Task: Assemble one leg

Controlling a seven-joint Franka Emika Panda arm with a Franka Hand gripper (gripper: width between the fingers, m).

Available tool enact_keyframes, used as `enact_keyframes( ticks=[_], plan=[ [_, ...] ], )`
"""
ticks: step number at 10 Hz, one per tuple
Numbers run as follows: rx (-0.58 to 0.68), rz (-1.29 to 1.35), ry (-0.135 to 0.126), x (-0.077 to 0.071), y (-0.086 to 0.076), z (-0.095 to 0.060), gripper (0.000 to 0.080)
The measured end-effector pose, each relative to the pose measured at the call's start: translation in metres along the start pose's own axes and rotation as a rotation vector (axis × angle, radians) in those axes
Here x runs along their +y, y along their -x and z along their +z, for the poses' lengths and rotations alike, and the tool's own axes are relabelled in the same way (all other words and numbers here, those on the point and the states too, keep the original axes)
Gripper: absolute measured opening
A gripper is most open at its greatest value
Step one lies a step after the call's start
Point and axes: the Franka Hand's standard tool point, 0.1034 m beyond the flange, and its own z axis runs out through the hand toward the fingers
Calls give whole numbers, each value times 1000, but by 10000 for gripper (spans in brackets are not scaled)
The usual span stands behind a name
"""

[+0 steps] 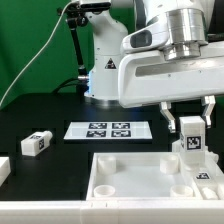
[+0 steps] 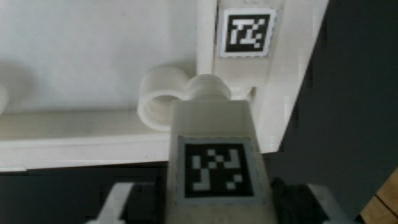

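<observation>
In the exterior view, the marker board (image 1: pixel 110 129) is lying on the table (image 1: pixel 50 115) near the middle of the frame, and the robot's base (image 1: pixel 104 75) is standing behind it. The panel (image 1: pixel 120 178) is filling the lower right of the frame, in front of the marker board. A spare leg (image 1: pixel 37 143) is resting at the left, well apart from the panel. Another piece (image 1: pixel 4 168) is poking in at the left edge (too cropped to identify). At the right, the gripper (image 1: pixel 189 125) is clasping the leg (image 1: pixel 189 143) upright over the panel's far right corner. In the wrist view, the leg (image 2: pixel 217 150) is pointing just to the right of a corner socket (image 2: pixel 169 92).
</observation>
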Motion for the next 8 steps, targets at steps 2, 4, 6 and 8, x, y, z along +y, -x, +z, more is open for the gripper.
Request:
enact_keyframes(
  ticks=[2,4,6,8],
  plan=[
    [-3,-1,0,0,1,1,282],
    [-8,-51,7,7,1,5,282],
    [-5,-57,10,13,-7,9,282],
    [-11,-57,11,14,-5,12,282]
  ],
)
